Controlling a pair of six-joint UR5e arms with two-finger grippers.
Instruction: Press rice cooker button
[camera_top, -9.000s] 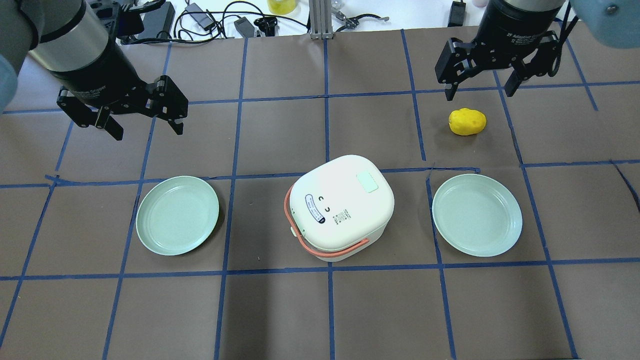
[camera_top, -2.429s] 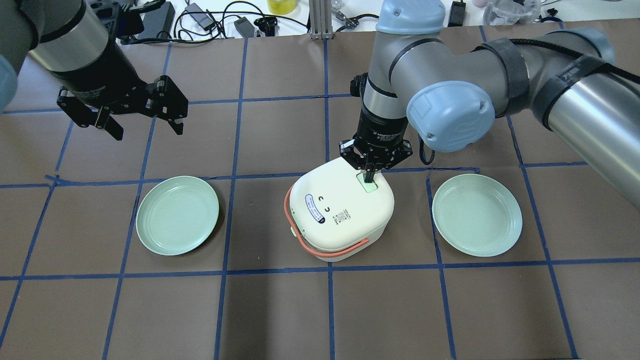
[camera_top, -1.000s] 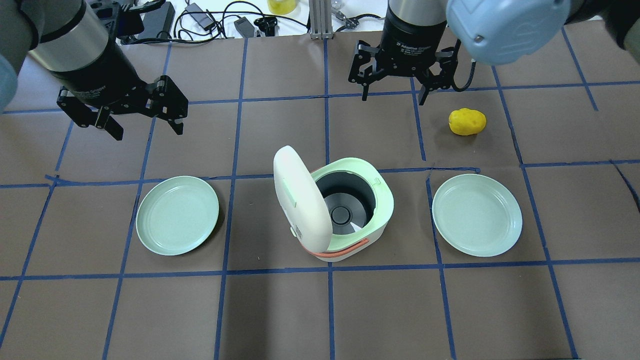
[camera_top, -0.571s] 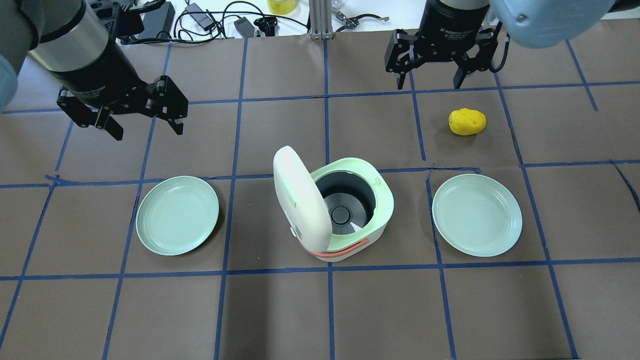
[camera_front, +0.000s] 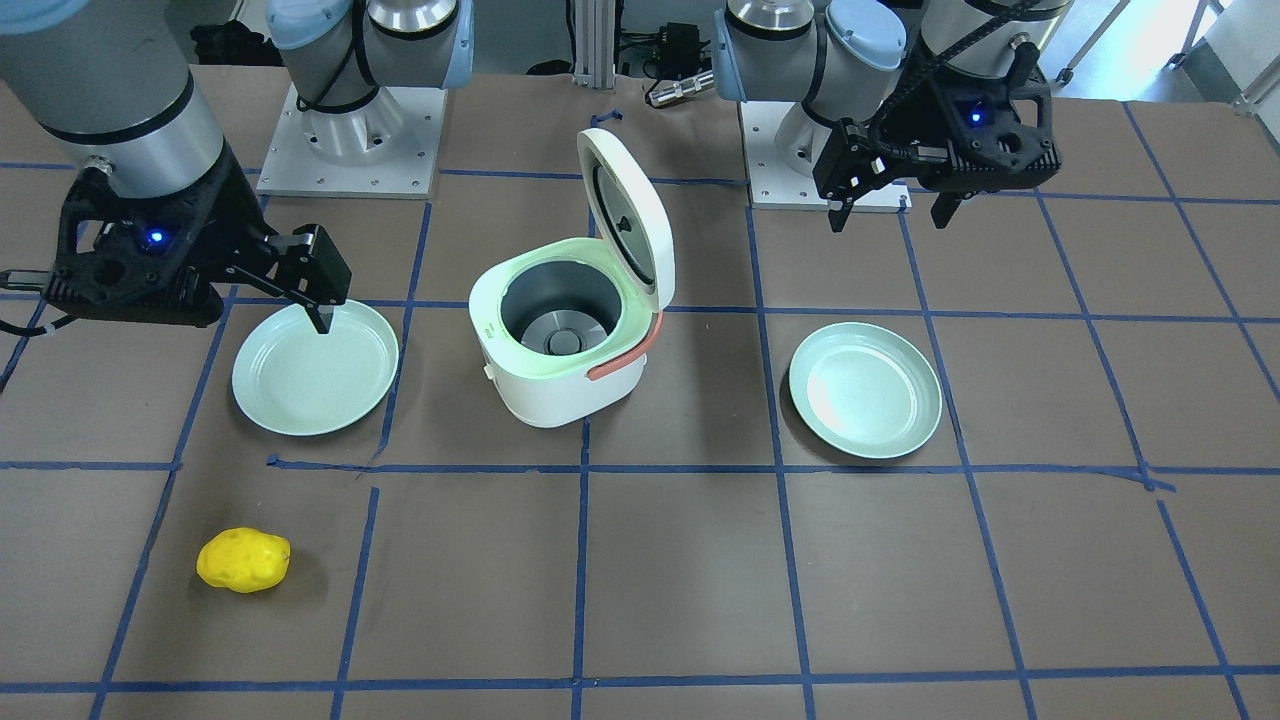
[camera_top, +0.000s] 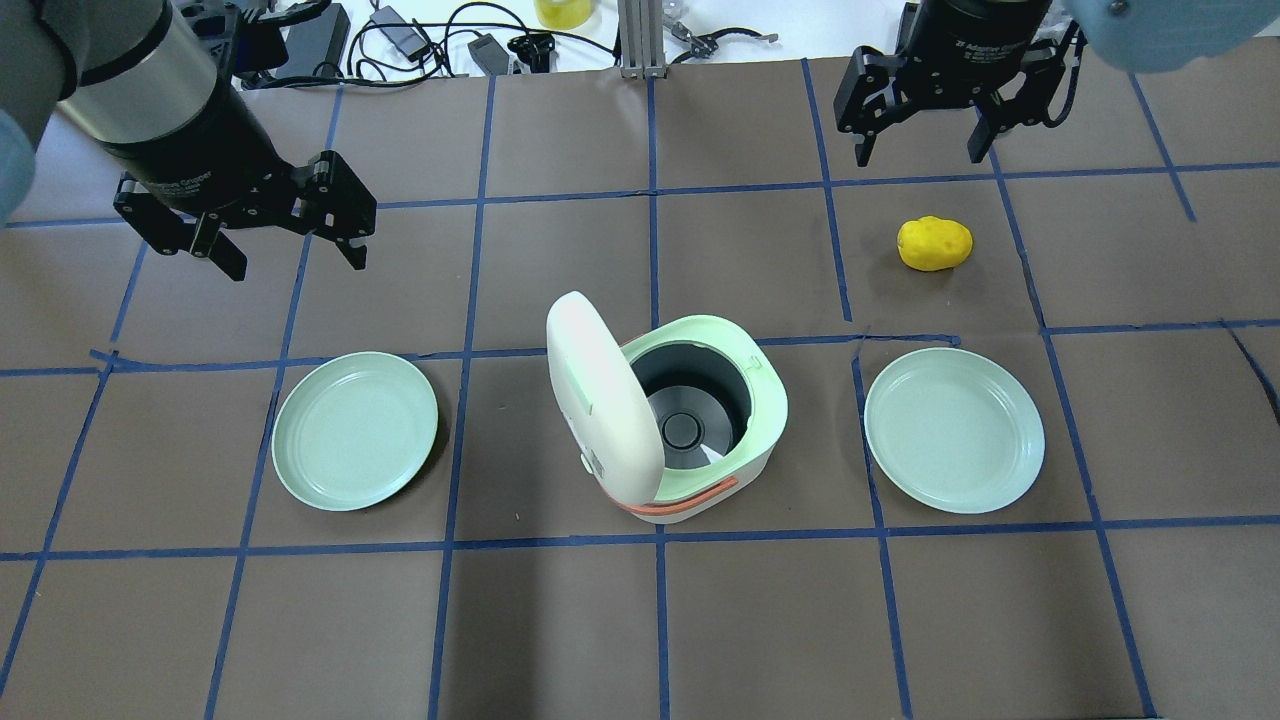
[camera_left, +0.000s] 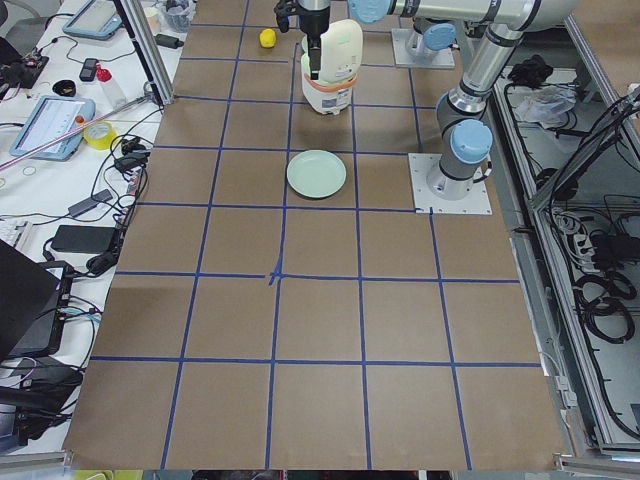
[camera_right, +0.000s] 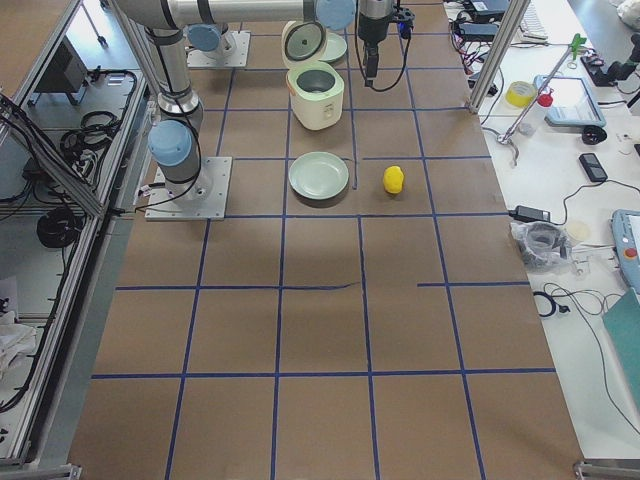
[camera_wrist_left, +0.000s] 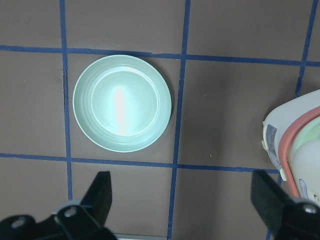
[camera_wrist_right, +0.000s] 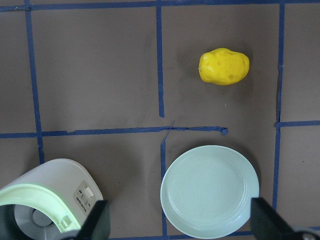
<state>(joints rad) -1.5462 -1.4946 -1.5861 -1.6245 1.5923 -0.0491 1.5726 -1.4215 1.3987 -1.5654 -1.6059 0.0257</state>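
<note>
The white rice cooker (camera_top: 715, 470) stands mid-table with its lid (camera_top: 598, 395) swung up and open, so the grey inner pot (camera_top: 690, 410) shows. It also appears in the front-facing view (camera_front: 560, 375). The lid's green button cannot be made out now. My right gripper (camera_top: 918, 155) is open and empty, high over the far side, behind the yellow potato (camera_top: 935, 243) and well away from the cooker. My left gripper (camera_top: 297, 262) is open and empty, far left of the cooker, behind the left plate.
Two pale green plates flank the cooker, one on the left (camera_top: 355, 430) and one on the right (camera_top: 955, 430). The left wrist view shows the left plate (camera_wrist_left: 122, 102), and the right wrist view shows the potato (camera_wrist_right: 224, 66). Cables and tools lie along the table's far edge (camera_top: 420, 40).
The right gripper pressed shut fingers on the lid button and the lid sprang open. It then rose, opened and moved to the far right. The left arm has not moved.
</note>
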